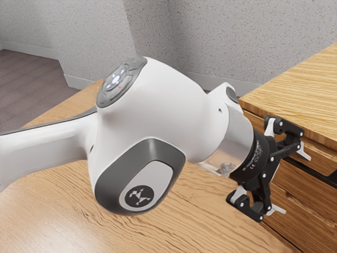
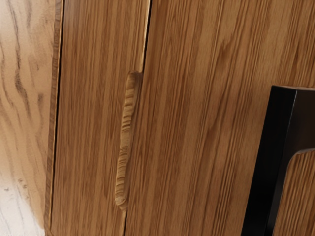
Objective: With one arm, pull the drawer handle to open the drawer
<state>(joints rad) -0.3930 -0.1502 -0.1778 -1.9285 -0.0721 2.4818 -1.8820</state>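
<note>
Two fingers (image 1: 287,141), black with pale tips: the step in hand was judged to be the approach. To do it well they would need to straddle the drawer handle squarely, close fully on it, then draw straight back along the drawer's travel with no sideways drag.

- Gripper (image 1: 290,182), lower right of the exterior view: spread wide, holding nothing, touching nothing that I could make out.
- Drawer handle (image 2: 270,162), black bar, right edge of the wrist view: near the hand, not yet between the fingers.
- Drawer front (image 1: 310,203), oak grain, right edge of the exterior view: looked shut, though I could not be sure.
- Wooden pull (image 2: 125,142), centre-left of the wrist view: well apart from the black bar.
- Cabinet top (image 1: 300,87), upper right.
- Table (image 1: 52,211), lower left.
</note>
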